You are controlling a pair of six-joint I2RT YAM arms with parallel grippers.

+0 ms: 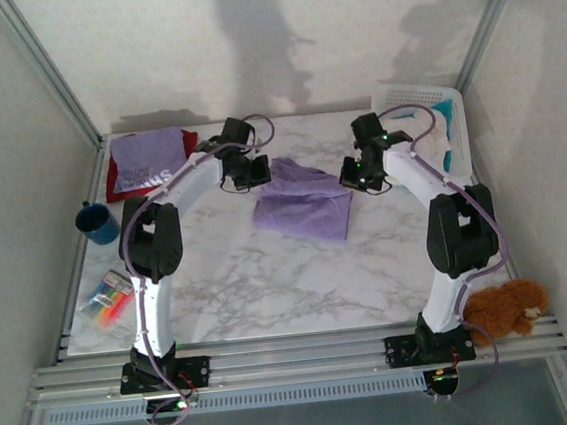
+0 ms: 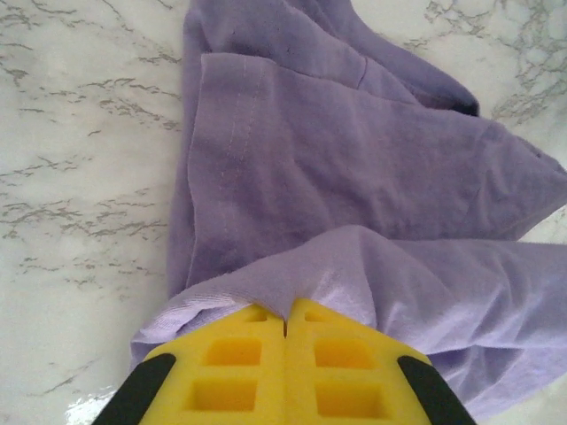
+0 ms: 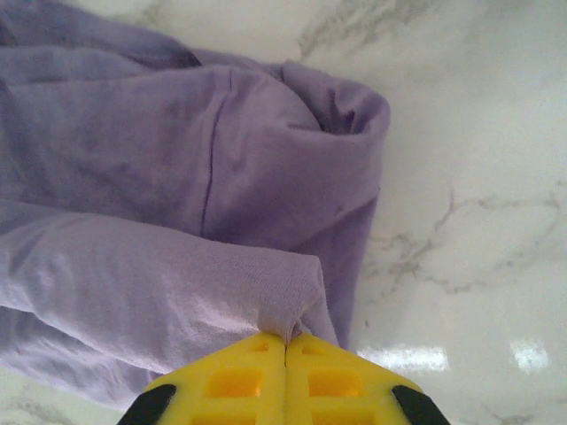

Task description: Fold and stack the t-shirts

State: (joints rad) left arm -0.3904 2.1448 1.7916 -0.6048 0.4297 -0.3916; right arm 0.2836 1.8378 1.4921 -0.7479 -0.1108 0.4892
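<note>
**A:** How far along does the folding look?

**B:** Two seem done. The lettered lavender t-shirt lies folded on top of the red t-shirt at the far left corner of the tabletop.

**A:** And the third?

**B:** The plain lavender t-shirt lies mid-tabletop between the arms, partly doubled over and rumpled. The left hand is closed, pinching a ridge of its cloth. The right hand is closed the same way on a fold at the shirt's other side.

**A:** So what's left?

**B:** By my reckoning, finishing this fold, flattening it, then carrying it over to the stack. The white basket at the far right holds something pale and teal. I can't tell whether that means more shirts.
</note>
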